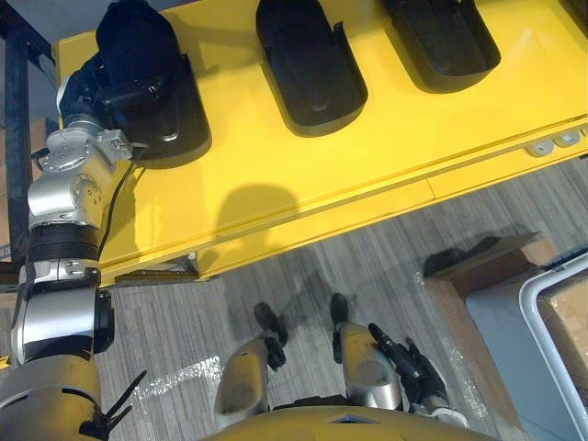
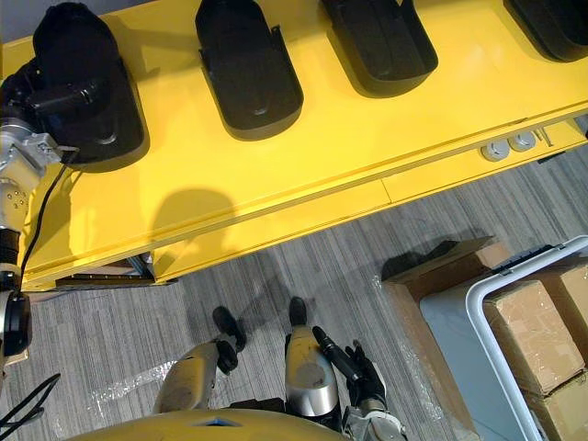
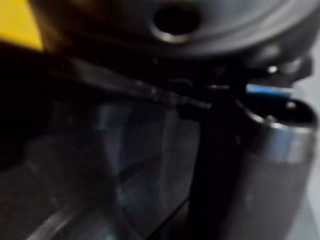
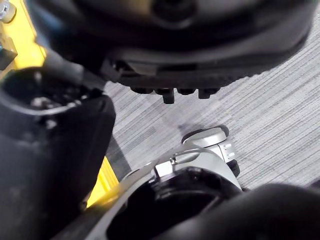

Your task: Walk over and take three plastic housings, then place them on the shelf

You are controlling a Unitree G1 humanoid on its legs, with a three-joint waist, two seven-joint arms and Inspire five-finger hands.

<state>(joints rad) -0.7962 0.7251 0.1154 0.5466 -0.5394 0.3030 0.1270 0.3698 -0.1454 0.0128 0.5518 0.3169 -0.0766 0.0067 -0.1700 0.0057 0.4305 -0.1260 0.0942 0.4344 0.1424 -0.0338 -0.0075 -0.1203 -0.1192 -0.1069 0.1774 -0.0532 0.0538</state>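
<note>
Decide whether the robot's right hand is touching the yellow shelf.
Apart. The left eye view shows grey floor between the right hand and the yellow shelf.

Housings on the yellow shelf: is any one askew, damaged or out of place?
Nothing stands out. The housings lie side by side on the yellow shelf, similarly angled; the left hand rests on the leftmost.

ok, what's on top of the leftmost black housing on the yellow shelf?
The left hand's thumb lies across the middle of that housing; its near end shows bare on the yellow shelf. Whatever lies beneath the hand is covered.
</note>
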